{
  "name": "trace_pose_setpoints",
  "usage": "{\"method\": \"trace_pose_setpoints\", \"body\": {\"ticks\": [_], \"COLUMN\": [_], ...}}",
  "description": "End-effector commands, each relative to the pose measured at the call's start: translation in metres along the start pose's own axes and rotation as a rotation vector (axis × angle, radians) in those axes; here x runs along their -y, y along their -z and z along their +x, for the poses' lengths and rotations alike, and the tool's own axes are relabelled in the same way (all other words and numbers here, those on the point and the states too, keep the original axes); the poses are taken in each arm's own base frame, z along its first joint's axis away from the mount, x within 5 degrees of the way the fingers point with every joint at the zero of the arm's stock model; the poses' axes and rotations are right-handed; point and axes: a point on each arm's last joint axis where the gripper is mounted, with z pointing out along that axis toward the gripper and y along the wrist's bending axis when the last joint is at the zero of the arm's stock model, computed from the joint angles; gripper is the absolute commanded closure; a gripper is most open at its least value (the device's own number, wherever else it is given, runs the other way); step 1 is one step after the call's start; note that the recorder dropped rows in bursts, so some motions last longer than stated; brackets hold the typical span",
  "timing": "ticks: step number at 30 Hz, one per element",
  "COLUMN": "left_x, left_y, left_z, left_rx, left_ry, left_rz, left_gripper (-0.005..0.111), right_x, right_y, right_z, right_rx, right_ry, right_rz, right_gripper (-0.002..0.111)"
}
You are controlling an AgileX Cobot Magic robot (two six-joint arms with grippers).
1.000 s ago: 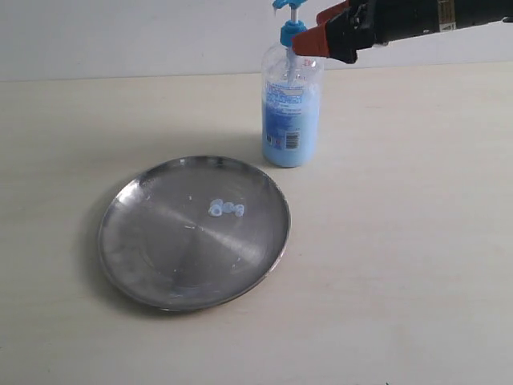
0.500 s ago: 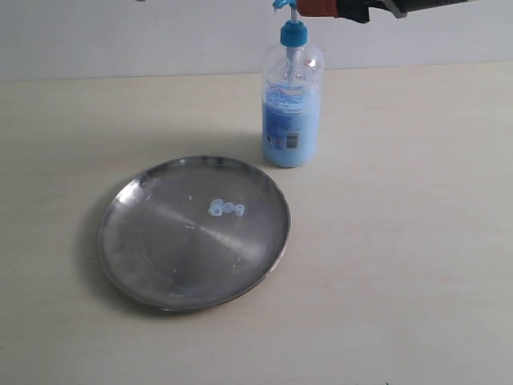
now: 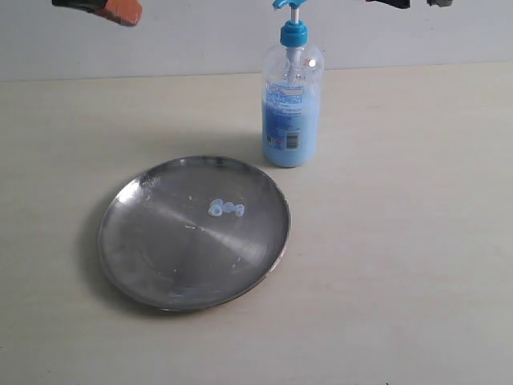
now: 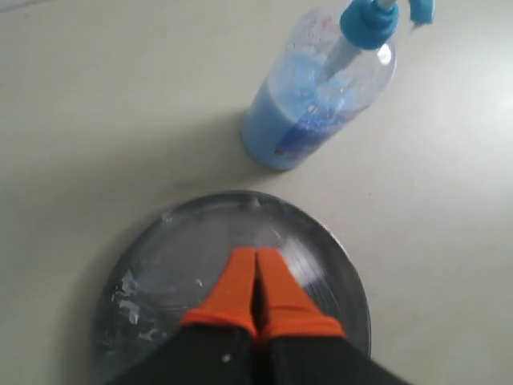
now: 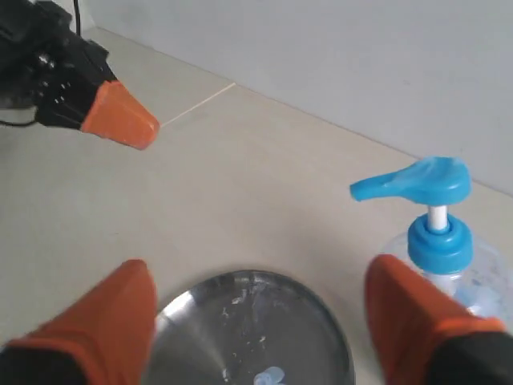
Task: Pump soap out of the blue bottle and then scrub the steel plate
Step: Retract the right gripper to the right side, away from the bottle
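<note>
The steel plate lies on the table's left half, with small pale blue soap blobs near its middle. Behind it to the right stands the blue bottle, upright, pump head up. My left gripper hangs high at the back left, its orange fingers pressed together and holding nothing. In the left wrist view it is above the plate, with the bottle beyond. My right gripper is open and high up, to the right of the bottle's pump head.
The table is pale beige, and a light wall runs along its back edge. Only a dark bit of the right arm shows at the top of the exterior view.
My right gripper has lifted away from the bottle's pump and almost left the top of the exterior view. The left gripper's orange tip has come in at the top left.
</note>
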Motion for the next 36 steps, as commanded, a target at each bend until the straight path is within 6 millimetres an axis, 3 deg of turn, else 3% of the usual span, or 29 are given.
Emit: {"method": "trace_pose_setpoints", "body": {"ticks": [1,4,10,14,15,18,26,32,36], "left_x": [0.001,0.003,0.009,0.015,0.017,0.019,0.018,0.018,0.018], "left_y": [0.004,0.006,0.016,0.028,0.033,0.040,0.041,0.041,0.040], "left_z": [0.017,0.028,0.051,0.071,0.074,0.077,0.075,0.073,0.075], "left_rx": [-0.008,-0.014,-0.016,0.021,0.040,0.071,0.110,0.122,0.116], "left_ry": [0.020,0.030,0.043,0.051,0.038,0.017,0.017,0.006,0.000], "left_rz": [-0.007,-0.012,-0.014,-0.023,-0.028,-0.037,-0.051,-0.057,-0.053], "left_gripper": [0.107,0.107,0.107,0.107,0.107,0.107,0.107,0.107,0.107], "right_x": [-0.019,-0.034,-0.040,-0.038,-0.038,-0.039,0.013,0.035,0.047], "right_y": [0.012,0.016,0.015,0.010,0.008,0.007,0.028,0.045,0.063], "right_z": [0.003,0.006,0.019,0.050,0.064,0.080,0.070,0.072,0.087], "right_rx": [0.009,-0.013,-0.062,-0.119,-0.131,-0.135,-0.091,-0.179,-0.319], "right_ry": [-0.090,-0.093,-0.252,-0.380,-0.299,-0.193,0.024,0.216,0.323], "right_rz": [-0.021,-0.130,-0.210,-0.215,-0.227,-0.211,0.529,0.829,1.054], "right_gripper": [0.081,0.108,0.108,0.108,0.108,0.108,0.108,0.108,0.108]}}
